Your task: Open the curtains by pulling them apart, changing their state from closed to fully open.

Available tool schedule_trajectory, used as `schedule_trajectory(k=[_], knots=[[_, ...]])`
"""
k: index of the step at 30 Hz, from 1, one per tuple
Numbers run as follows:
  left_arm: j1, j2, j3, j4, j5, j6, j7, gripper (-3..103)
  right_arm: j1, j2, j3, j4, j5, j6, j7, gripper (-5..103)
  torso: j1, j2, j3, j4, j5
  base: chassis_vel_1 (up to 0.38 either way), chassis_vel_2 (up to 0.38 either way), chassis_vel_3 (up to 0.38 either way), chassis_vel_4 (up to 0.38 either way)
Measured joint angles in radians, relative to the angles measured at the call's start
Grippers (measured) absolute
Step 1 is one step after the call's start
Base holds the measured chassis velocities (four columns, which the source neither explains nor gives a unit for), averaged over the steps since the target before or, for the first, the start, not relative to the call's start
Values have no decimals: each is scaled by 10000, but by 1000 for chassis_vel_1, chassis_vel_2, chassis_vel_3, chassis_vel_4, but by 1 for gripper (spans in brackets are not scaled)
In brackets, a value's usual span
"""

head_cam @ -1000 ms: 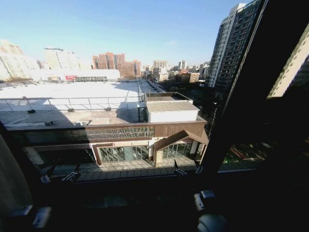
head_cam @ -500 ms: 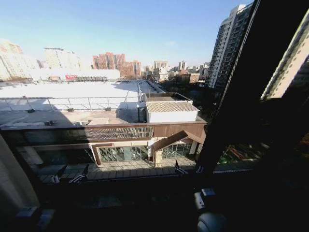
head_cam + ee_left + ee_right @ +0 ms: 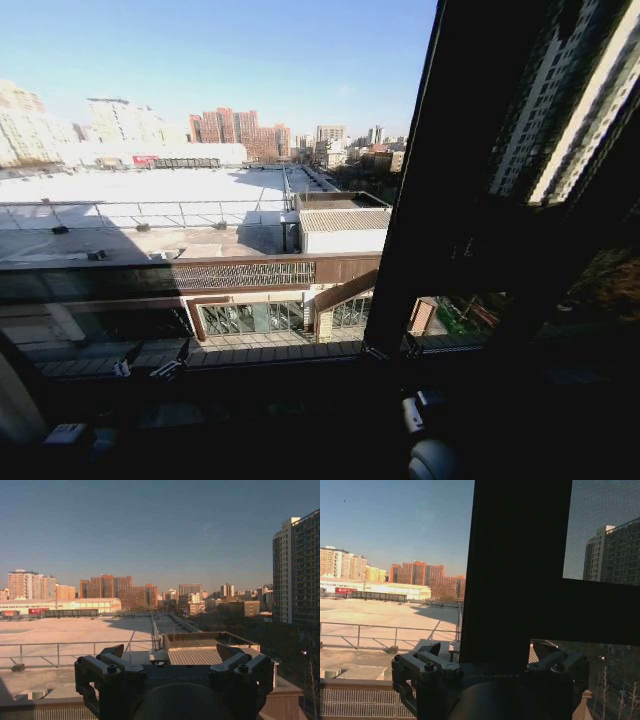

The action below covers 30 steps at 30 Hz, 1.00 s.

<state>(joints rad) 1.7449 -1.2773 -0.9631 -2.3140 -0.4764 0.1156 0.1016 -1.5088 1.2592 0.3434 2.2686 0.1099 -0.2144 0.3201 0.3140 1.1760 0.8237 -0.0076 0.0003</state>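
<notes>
Curtain [image 3: 15, 405] cut off at lower-left corner; both grippers' bodies cropped by wrist pics' edges, fingertips dark but visible.

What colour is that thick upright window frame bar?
The window frame bar looks black, clearest in the right wrist view.

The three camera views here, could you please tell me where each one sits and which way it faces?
Head view: on the robot's head, facing out through the window glass and down; the left gripper shows low.
Left wrist view: on the left arm, facing outward; the left gripper open.
Right wrist view: on the right arm, facing the dark window frame; the right gripper open.
All share the rooftop.
</notes>
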Motion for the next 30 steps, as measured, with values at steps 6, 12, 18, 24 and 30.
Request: schedule_trajectory(k=[6, 12, 18, 24, 30], knots=[[51, -22, 2, 0, 23, -123, -7, 100, 94, 19, -12, -77, 0, -14, 8, 100, 0, 0, 0, -1, 1, -267, -464, 253, 486], [88, -71, 4, -50, 60, -144, -13, 100, 87, -2, -35, -76, 0, -26, 8, 100, -3, 1, -2, 1, 0, -225, -491, 228, 494], [128, -160, 85, -187, 166, -163, -20, 100, 7, -13, 10, 28, -3, -29, 7, 100, -2, 0, -1, -1, -1, -232, -459, 216, 459], [161, -244, 168, -306, 262, -188, -24, 100, -45, -20, 129, 104, -2, -32, 7, 100, 0, 0, 0, 0, 4, -215, -459, 210, 469], [160, -321, 307, -378, 383, -188, -33, 100, -80, -51, 172, 137, 9, -32, 8, 100, -1, 0, -1, 0, -4, -139, -424, 129, 417]])
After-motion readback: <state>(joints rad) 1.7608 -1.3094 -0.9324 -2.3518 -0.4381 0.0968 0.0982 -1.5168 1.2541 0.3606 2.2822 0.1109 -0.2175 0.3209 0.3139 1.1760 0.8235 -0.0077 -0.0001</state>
